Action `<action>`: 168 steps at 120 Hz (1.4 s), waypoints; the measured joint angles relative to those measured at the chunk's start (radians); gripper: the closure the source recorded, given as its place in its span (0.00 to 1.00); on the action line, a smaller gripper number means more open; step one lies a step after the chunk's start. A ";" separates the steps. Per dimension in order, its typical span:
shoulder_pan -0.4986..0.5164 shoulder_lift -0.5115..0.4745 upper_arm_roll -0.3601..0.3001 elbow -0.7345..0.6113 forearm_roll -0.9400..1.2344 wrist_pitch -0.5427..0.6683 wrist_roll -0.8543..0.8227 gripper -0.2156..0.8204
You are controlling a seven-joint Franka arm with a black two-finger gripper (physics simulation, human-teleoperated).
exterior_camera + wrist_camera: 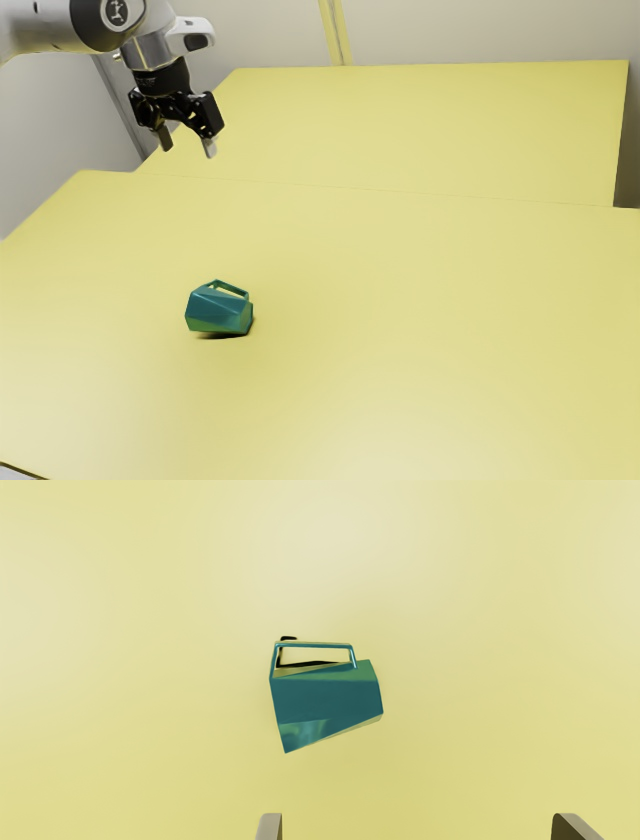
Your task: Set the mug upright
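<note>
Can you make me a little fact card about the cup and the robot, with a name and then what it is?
mug: blue-green, with flat sides
mug's pose: lying on its side, not upright
handle: an angular loop, on the mug's side
table: yellow, under the mug
end effector: open, above the table, apart from the mug
task: mug not yet upright

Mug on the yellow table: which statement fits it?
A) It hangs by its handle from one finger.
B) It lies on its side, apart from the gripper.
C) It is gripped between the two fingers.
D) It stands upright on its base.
B, since the mug lies tipped over on the table, while the open gripper hovers away from it.
</note>
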 joint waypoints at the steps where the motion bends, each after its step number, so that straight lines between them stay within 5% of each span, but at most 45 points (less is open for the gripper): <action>1: 0.000 0.000 0.000 0.000 0.000 0.000 0.000 0.23; 61: 0.006 -0.096 0.003 -0.130 -0.021 0.045 0.008 0.23; 168: 0.236 -0.227 0.107 -0.686 -0.509 0.447 0.304 0.23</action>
